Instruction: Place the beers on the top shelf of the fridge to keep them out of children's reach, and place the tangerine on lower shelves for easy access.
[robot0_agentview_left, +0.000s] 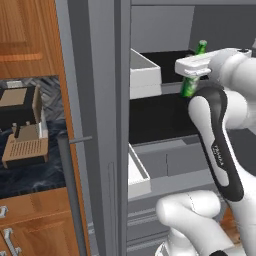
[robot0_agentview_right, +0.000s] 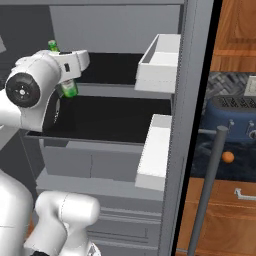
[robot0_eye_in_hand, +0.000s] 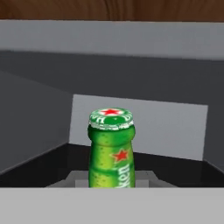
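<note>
My gripper (robot0_agentview_left: 193, 75) is shut on the green beer (robot0_agentview_left: 190, 86), a slim bottle with a red-white label, and holds it slightly tilted in the air. The bottle (robot0_agentview_right: 68, 89) hangs at the left of the open fridge (robot0_agentview_right: 120, 30), level with the front edge of the top shelf (robot0_agentview_right: 115, 67). From the hand, the beer's capped neck (robot0_eye_in_hand: 111, 148) stands before the black board (robot0_eye_in_hand: 175, 168) and the grey back wall. Below lie the lower shelves (robot0_agentview_right: 110, 120) and grey drawer fronts. The tangerine (robot0_agentview_right: 228, 157) sits on the counter right of the fridge, in front of the blue toaster (robot0_agentview_right: 232, 116).
White door bins (robot0_agentview_right: 160, 62) (robot0_agentview_right: 156, 155) hang on the open right door, whose bar handle (robot0_agentview_right: 210, 185) stands near the tangerine. The left door (robot0_agentview_left: 95, 125) carries bins (robot0_agentview_left: 144, 75) too. A tan appliance (robot0_agentview_left: 25, 142) sits on the left counter.
</note>
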